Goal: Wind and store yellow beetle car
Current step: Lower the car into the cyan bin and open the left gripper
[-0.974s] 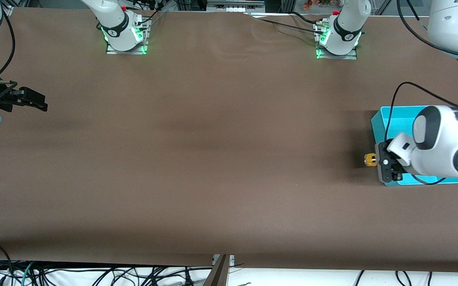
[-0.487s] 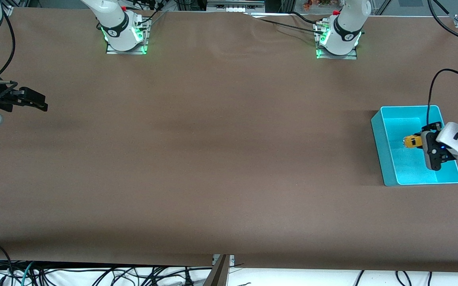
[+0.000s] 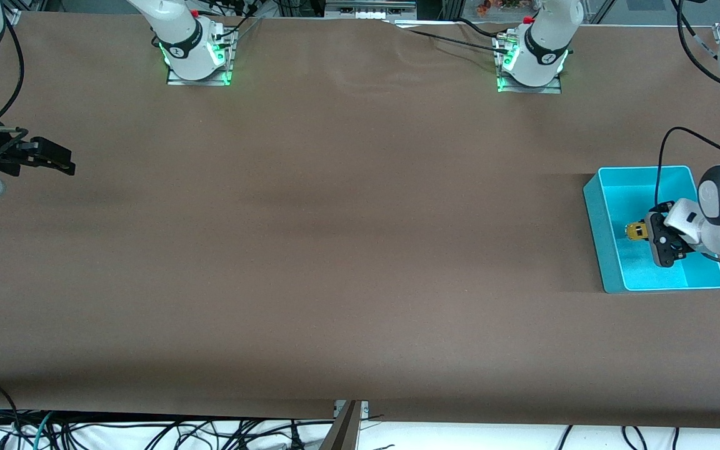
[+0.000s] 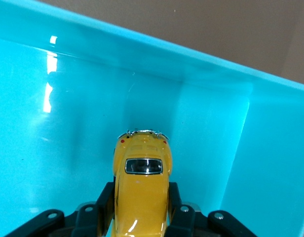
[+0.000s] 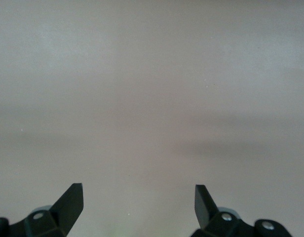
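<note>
Gripping the yellow beetle car (image 3: 635, 231) by its sides, my left gripper (image 3: 646, 232) hangs inside the cyan bin (image 3: 597, 219) at the left arm's end of the counter (image 3: 335, 250). Through the left wrist view I see its fingers (image 4: 105, 200) clamped on the car above the bin's floor. My right gripper (image 3: 54, 157) waits over bare counter at the right arm's end, fingers (image 5: 70, 200) spread wide.

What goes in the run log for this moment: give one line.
left gripper: shut on yellow beetle car, inside cyan bin | right gripper: open, waiting at right arm's end of table
</note>
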Robot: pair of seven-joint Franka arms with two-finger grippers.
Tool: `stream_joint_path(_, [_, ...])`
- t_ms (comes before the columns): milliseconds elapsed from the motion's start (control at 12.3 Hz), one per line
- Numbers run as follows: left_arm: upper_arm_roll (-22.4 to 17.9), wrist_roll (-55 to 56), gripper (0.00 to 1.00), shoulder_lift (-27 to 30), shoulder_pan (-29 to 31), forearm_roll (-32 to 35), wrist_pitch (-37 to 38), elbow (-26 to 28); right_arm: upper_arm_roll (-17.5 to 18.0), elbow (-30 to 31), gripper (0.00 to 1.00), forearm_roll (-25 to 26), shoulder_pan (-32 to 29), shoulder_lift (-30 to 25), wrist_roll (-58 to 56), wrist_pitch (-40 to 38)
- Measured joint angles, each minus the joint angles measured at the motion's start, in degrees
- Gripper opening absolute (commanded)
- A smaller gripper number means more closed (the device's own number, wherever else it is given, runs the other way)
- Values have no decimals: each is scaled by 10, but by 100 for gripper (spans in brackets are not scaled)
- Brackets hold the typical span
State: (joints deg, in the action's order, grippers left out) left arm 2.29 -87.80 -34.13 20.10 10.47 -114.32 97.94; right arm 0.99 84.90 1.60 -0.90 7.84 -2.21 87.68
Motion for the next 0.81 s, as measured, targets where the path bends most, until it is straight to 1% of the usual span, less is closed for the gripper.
stream_joint_path(162, [0,0,14,0,4,0,-36,20,0,0,100,0,0,0,0,0])
stream_joint_path(325, [0,0,20,-1,5,0,-59,38,0,0,100,0,0,0,0,0])
stream_joint_path(406, [0,0,57,-1,6,0,-62,41,0,0,100,0,0,0,0,0])
stream_joint_path(487, [0,0,100,-1,7,0,-62,42,0,0,100,0,0,0,0,0])
stream_joint_path(812, [1,-5,100,1,8,0,-63,40,0,0,100,0,0,0,0,0])
